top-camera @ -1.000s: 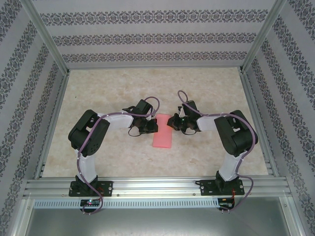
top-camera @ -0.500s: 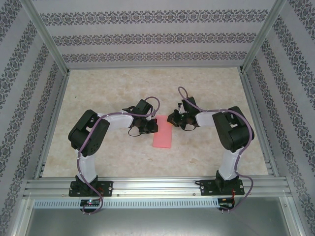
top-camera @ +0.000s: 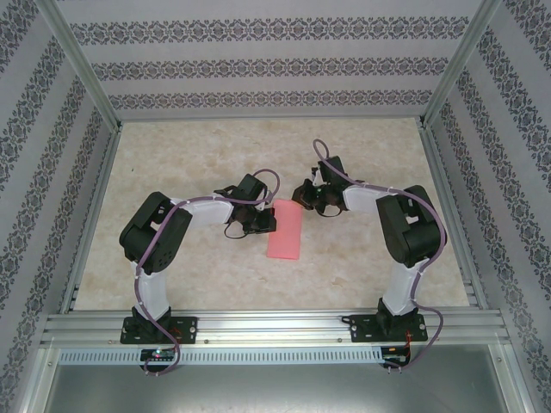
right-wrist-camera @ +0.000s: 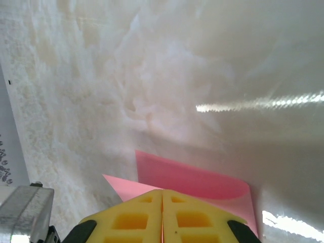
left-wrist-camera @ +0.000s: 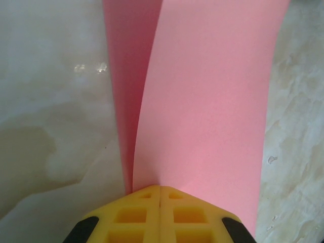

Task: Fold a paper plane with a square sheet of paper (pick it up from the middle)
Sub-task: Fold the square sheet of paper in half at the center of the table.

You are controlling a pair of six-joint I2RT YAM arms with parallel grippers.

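Right tool [right-wrist-camera: 162, 195] closed tight, folded pink paper [right-wrist-camera: 195, 179] just beyond its tips, pale marbled table [right-wrist-camera: 177, 76]

I see a pale marbled tabletop [top-camera: 198, 146] — glossy, catching streaks of light — boxed in by patterned walls [top-camera: 275, 64], with an aluminium rail [top-camera: 275, 327] along its near edge.

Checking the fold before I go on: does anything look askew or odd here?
Yes. The folded pink paper sheet is not lined up: by the right pincer a corner of one layer pokes out past the other. At the left pincer, shut on the sheet, the two layers gape apart instead of lying flat.
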